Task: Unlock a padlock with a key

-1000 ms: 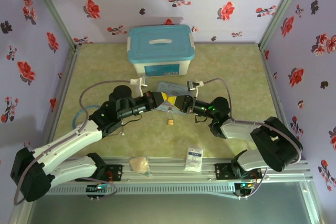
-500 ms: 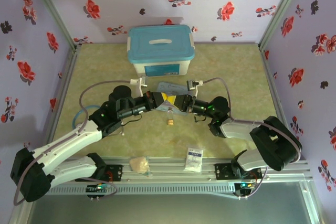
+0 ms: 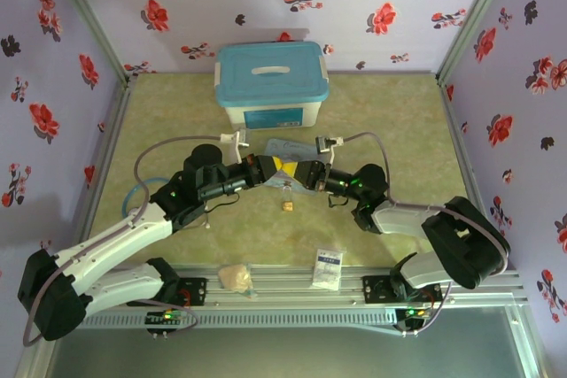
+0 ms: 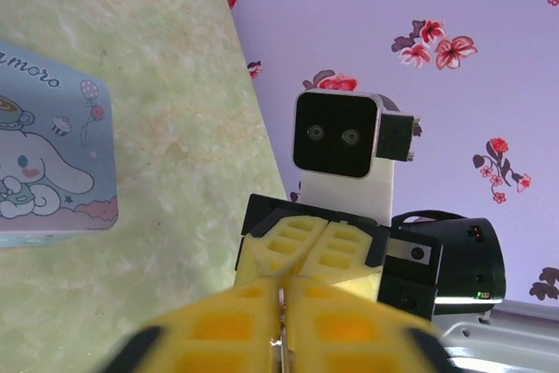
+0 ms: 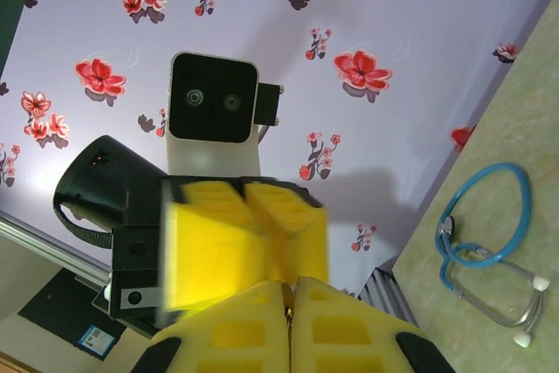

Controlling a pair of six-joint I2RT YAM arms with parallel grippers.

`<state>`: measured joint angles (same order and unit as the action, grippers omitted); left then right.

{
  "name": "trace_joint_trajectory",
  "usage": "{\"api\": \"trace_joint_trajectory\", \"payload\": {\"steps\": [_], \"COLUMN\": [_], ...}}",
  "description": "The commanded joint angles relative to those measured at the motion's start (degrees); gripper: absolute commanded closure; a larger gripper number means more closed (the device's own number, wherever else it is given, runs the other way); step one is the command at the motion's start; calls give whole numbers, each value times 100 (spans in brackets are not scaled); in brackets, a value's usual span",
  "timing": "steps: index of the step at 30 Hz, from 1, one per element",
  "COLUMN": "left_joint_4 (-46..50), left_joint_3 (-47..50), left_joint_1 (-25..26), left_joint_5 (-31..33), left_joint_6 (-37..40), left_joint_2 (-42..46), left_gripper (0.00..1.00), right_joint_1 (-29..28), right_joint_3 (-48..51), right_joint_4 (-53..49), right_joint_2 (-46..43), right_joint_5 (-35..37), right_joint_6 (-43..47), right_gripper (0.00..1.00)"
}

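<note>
1. Position. In the top view the arms hold the same pose as a second ago. The left gripper [image 4: 281, 294] and the right gripper [image 5: 286, 290] meet tip to tip above the middle of the bench [image 3: 399, 130], just near of the blue-lidded box [image 3: 272, 73].

2. Change. The right jaws, slightly apart a second ago, are now clenched. In the right wrist view only a hairline seam remains, with a thin dark sliver in it, judged to be the key [image 5: 286, 310]. In the same view the left fingers [image 5: 218, 251] appear blurred, which suggests motion. Whether the left jaws are released or still pinch the key cannot be told, since the left wrist view shows only a narrow slit.

3. Padlock. The padlock [image 3: 287, 206] lies on the bench, below and just near of the meeting fingertips. It is untouched and in the same place as before.

4. Meaning. This is judged to be a hand-over of the key from left to right, in its closing phase. No unlocking has begun.

5. Caution. The key is thin. If the left jaws let go before the right grip is secure, the key can drop or twist.
</note>
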<state>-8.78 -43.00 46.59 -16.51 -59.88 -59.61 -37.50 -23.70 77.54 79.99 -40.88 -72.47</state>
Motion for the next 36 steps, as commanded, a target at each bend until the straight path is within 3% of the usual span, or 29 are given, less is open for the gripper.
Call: {"api": "trace_joint_trajectory", "payload": {"steps": [1,2,6,7,12,18,22,36], "left_joint_4": [90,168,329,284,659,784,538,-136], "left_joint_3": [38,26,139,213,353,563,589,76], "left_joint_1": [-20,-18,-24,-25,49,255,498,824], "left_joint_5": [210,331,858,961,1220,1657,1834,1795], "left_joint_6": [152,312,547,547,777,933,905,1108], "left_joint_2": [122,162,272,270,-136,-741,-1168,-3224], "left_gripper": [52,34,14,13,13,20,27,31], "right_joint_1": [-6,13,222,242,251,191,195,155], "right_joint_3": [166,219,472,531,571,393,185,433], "right_joint_4": [183,183,27,20,-632,-4122,-5919,-5597], "right_joint_2": [-97,-88,132,200,264,-985,-1688,-1716], "right_joint_5": [175,238,523,573,866,2178,2989,2867], "right_joint_6": [86,86,78,104,423,1755,2253,2334], "right_gripper": [100,100,100,100,100,100,100,100]}}
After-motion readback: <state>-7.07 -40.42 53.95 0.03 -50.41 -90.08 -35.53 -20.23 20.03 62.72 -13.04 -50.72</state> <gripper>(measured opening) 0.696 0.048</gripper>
